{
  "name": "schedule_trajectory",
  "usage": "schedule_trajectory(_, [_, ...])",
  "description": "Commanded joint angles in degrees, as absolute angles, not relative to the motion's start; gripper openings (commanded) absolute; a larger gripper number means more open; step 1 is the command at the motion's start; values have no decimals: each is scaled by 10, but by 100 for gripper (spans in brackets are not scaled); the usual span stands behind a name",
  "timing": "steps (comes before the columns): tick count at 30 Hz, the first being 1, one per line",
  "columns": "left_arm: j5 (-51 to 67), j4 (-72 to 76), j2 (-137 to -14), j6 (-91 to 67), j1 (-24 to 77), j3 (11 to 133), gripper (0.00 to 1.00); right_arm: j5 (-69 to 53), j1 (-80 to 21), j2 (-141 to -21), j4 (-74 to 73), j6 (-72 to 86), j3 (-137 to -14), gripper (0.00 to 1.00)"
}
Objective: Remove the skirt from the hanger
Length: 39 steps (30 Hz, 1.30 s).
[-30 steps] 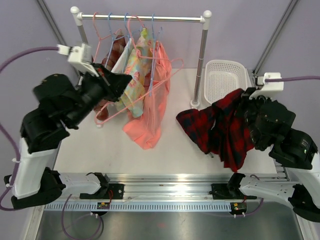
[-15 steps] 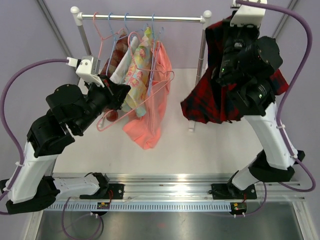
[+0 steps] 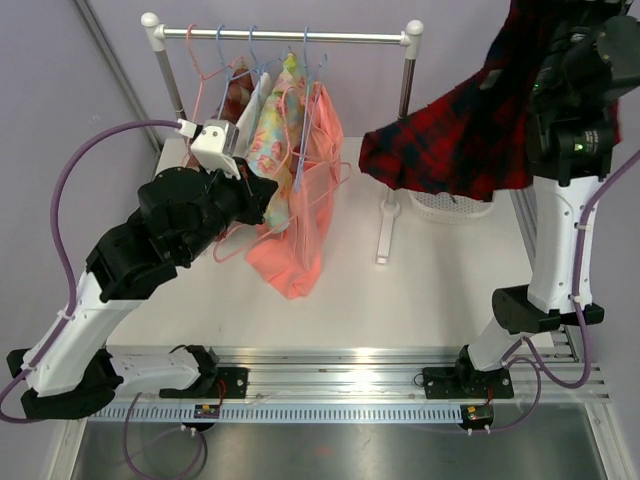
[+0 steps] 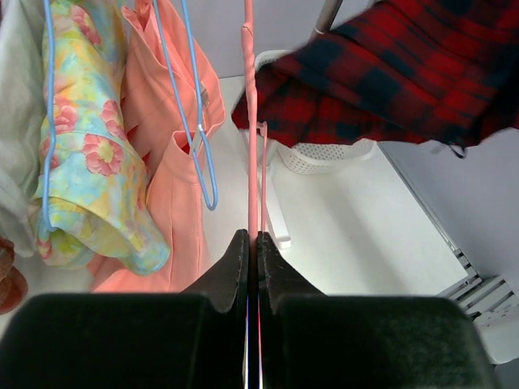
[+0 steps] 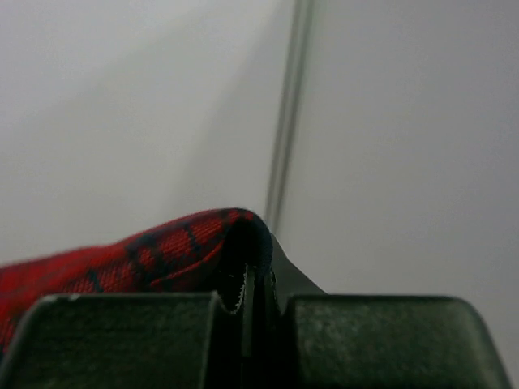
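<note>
At the far right, raised high: right claw [image 5: 258,296], clamped on a folded edge of the skirt [image 3: 450,140]. Off the hanger [image 4: 250,121] altogether. Hangs spread in the air above the basket [image 3: 447,207], beside the right post of the rack [image 3: 285,36], clear of the table [image 3: 400,290]. At the left: left claw [image 4: 253,243], its 2 fingers pressed together on the hanger's thin pink wire. Bare wire, just beside a peach dress [image 4: 162,178] and a floral garment [image 4: 89,154].
</note>
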<state>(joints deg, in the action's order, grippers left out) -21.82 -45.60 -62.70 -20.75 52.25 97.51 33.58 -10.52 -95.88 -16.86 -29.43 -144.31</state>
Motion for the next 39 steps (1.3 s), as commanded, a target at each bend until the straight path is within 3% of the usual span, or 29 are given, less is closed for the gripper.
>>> schedule_trajectory(1, [-199, -408, -633, -193, 525, 976, 0, 34, -53, -951, -225, -153, -1473, 0])
schedule_trajectory(3, [-195, -407, -639, -193, 525, 976, 0, 30, -45, -978, -224, -130, -1477, 0])
schedule_trajectory(9, [-198, -400, -646, -192, 525, 964, 0, -140, 121, -1070, -190, 97, -1516, 0])
schedule_trajectory(21, [-222, -355, -685, -162, 525, 953, 0, -286, 137, -1201, -118, 221, -1571, 0])
schedule_trajectory(25, [-233, -341, -728, -151, 525, 978, 0, -333, 120, -1162, -85, 215, -1450, 0])
schedule_trajectory(30, [-244, -373, -794, -140, 524, 1071, 0, -286, 118, -1067, -6, 197, -1138, 2])
schedule_trajectory(32, [-254, -380, -823, -127, 524, 1117, 0, -274, 119, -1068, -73, 193, -1105, 56])
schedule_trajectory(34, [-261, -384, -842, -114, 523, 1150, 0, -306, 118, -1067, -100, 202, -1081, 99])
schedule_trajectory(39, [-285, -393, -906, -105, 520, 1259, 0, -312, 115, -981, -6, 293, -895, 99])
